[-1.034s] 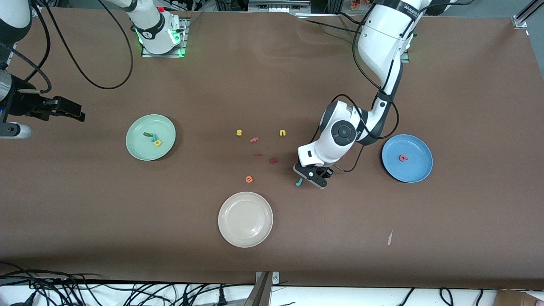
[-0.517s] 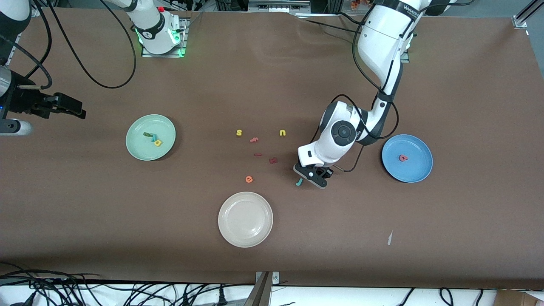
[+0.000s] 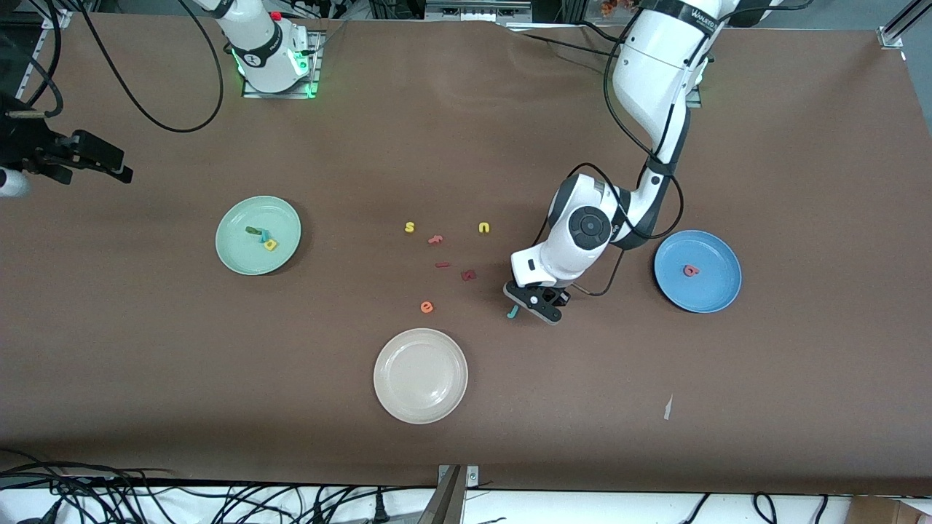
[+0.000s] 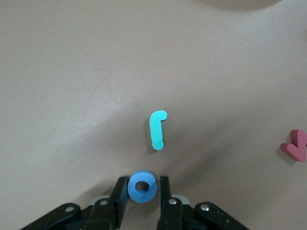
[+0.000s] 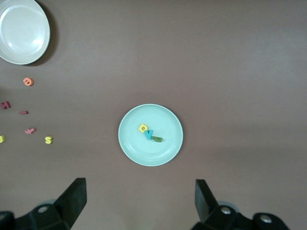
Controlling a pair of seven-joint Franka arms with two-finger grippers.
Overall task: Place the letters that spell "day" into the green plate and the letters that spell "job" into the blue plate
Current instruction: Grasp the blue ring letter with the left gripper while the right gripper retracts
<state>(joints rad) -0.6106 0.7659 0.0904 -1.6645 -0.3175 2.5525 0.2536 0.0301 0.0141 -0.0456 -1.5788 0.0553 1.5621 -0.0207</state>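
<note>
From the front camera you can see that the round, glossy mint-green plate point(image 3: 258, 235) toward the right arm's end of the table already holds the dark green "d" point(image 3: 253, 231), the yellow "a" point(image 3: 271, 245) and the light-blue "y" point(image 3: 265, 236), so that word looks finished. The round bright blue plate point(image 3: 697, 271) at the left arm's end carries only the pink-red foam "b" point(image 3: 691, 271). That explains why the left gripper point(image 3: 537, 302) is bent down low at the table between the blue plate and the loose letters, its wrist folded under the elbow, with the teal hook-shaped "j" point(image 3: 512, 312) just beside it. The cream-white plate point(image 3: 420, 375) lies nearer the camera, and the orange "e" point(image 3: 427, 307) and dark red "k" point(image 3: 468, 275) sit untouched. The right gripper point(image 3: 95, 161) waits at the table's edge, well apart from the letters. In the left wrist view, your fingers point(image 4: 120, 197) stand on either side of the blue foam ring "o" point(image 4: 142, 187), closing in and right against it; I judge the grip nearly made. The "j" lies flat just ahead. In the right wrist view, the right gripper's fingers point(image 5: 73, 199) are spread wide, high over the green plate.
</note>
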